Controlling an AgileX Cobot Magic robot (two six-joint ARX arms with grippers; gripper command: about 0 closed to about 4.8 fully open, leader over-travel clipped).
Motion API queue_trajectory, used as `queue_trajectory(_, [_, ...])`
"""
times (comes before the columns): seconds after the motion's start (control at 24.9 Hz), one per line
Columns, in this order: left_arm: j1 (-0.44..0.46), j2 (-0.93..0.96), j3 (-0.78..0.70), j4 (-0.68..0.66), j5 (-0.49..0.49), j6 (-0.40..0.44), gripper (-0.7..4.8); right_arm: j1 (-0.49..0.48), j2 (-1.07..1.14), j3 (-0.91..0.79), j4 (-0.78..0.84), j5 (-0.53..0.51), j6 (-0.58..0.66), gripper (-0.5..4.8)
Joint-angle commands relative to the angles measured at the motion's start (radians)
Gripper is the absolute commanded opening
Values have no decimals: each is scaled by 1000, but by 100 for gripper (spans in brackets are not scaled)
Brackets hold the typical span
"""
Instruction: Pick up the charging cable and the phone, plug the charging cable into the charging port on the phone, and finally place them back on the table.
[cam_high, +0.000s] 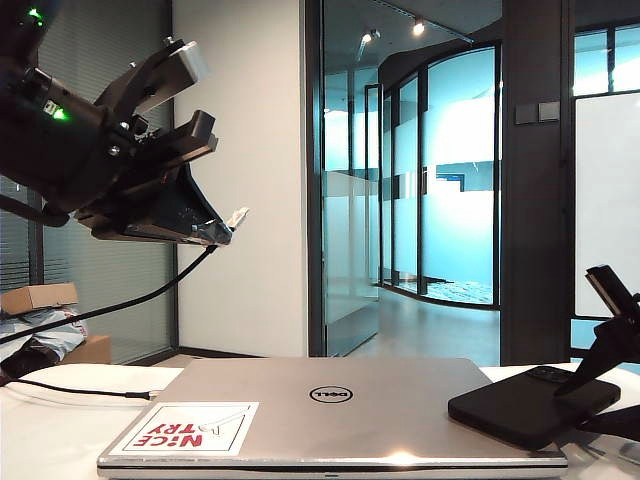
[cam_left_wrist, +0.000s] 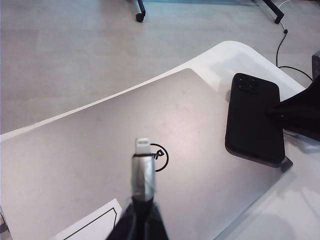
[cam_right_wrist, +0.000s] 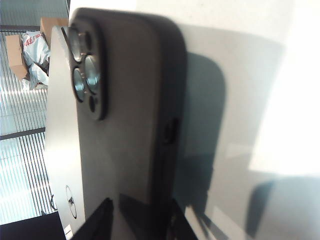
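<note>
The flat matte-black phone (cam_left_wrist: 253, 119) lies camera-bump up, half on the right-hand corner of the closed silver Dell laptop (cam_high: 330, 410) and half over the broad white table (cam_high: 50, 440) beyond the lid's right edge. Its long axis runs from near left to far right, port end farther from the right arm. The right gripper (cam_right_wrist: 137, 220) has one dark finger over the phone's back and the other low by its right long side, about mid-length; whether the fingers already press the case cannot be told, and the phone rests on the lid. The charging port, in the narrow near end, is clear of those fingers.

The long thin black charging cable (cam_high: 110, 305) hangs from the left gripper (cam_high: 215, 232), raised well above the lid's left side and clenched on the cord just behind its silvery-white plug (cam_left_wrist: 143, 146), which points toward the phone's side of the scene.

The right arm is plainly nearer the phone. For mating, the port end would likely need turning leftward toward the plug. Above the laptop the air is open; the lid edge beneath the phone is the one thing to clear.
</note>
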Motion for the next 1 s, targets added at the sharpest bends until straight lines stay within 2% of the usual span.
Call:
queue_trajectory(0.04, [1,-3,3,20,2,0,-7,1,6,-8,-52,10,1,105])
queue_trajectory(0.24, [1,-3,3,20,2,0,-7,1,6,-8,-52,10,0,42])
queue_trajectory(0.32, [1,-3,3,20,2,0,-7,1,6,-8,-51,10,0,-4])
queue_trajectory(0.56, [1,-3,3,20,2,0,-7,1,6,-8,-32,7,0,-6])
queue_trajectory(0.76, [1,-3,3,20,2,0,-7,1,0,-7,77,-58,0,-7])
queue_trajectory(1.0, [1,-3,3,20,2,0,-7,1,-95,-8,77,-70,0,-7])
